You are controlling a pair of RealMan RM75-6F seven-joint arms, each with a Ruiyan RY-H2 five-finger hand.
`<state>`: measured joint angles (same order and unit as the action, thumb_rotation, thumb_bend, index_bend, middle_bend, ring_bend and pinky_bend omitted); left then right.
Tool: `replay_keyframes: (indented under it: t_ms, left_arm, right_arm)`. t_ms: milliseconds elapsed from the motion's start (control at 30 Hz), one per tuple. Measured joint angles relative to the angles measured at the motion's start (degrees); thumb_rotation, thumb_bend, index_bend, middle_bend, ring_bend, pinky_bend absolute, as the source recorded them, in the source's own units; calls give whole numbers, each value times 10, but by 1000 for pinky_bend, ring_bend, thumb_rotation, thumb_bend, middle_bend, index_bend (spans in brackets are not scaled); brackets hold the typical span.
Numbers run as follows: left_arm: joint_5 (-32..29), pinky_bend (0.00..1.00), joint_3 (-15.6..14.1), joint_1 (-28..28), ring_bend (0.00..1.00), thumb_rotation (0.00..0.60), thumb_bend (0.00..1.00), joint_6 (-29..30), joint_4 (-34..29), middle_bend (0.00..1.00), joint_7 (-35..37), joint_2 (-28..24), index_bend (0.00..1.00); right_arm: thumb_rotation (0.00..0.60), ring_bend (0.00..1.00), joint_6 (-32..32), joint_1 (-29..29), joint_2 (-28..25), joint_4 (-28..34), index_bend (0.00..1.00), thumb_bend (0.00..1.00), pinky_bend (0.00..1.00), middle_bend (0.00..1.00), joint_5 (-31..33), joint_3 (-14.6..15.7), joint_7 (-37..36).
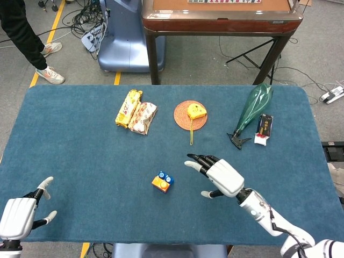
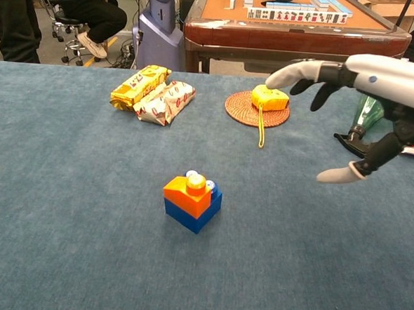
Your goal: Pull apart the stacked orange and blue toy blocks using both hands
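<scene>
The stacked blocks (image 1: 162, 181) (image 2: 192, 199) stand near the middle of the blue table, an orange block on top of a blue one. My right hand (image 1: 221, 177) (image 2: 368, 102) hovers to their right with fingers spread and nothing in it, a short gap from the stack. At the table's front left corner my left hand (image 1: 20, 214) stays raised, fingers apart and empty; the chest view does not show it.
Two snack packets (image 1: 135, 114) lie at the back left. A yellow tape measure sits on a woven coaster (image 1: 190, 115) at the back centre. A green spray bottle (image 1: 251, 112) and a small packet (image 1: 264, 128) lie at the back right.
</scene>
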<state>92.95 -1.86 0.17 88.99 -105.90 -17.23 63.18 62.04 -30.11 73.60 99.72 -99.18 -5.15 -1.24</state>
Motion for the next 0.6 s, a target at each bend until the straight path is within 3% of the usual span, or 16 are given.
replay_keyframes:
  t_ms: [233, 600]
  left_arm:
    - [-1, 827, -2, -2, 600, 600, 154, -8, 5, 468, -1, 4, 180]
    - [-6, 786, -4, 1, 594, 600, 154, -9, 18, 468, 6, 6, 179]
  right_arm:
    - [600, 59, -34, -33, 46, -14, 85, 0, 171, 0, 8, -4, 40]
    - [600, 51, -86, -87, 132, -47, 84, 0, 161, 0, 45, -16, 106]
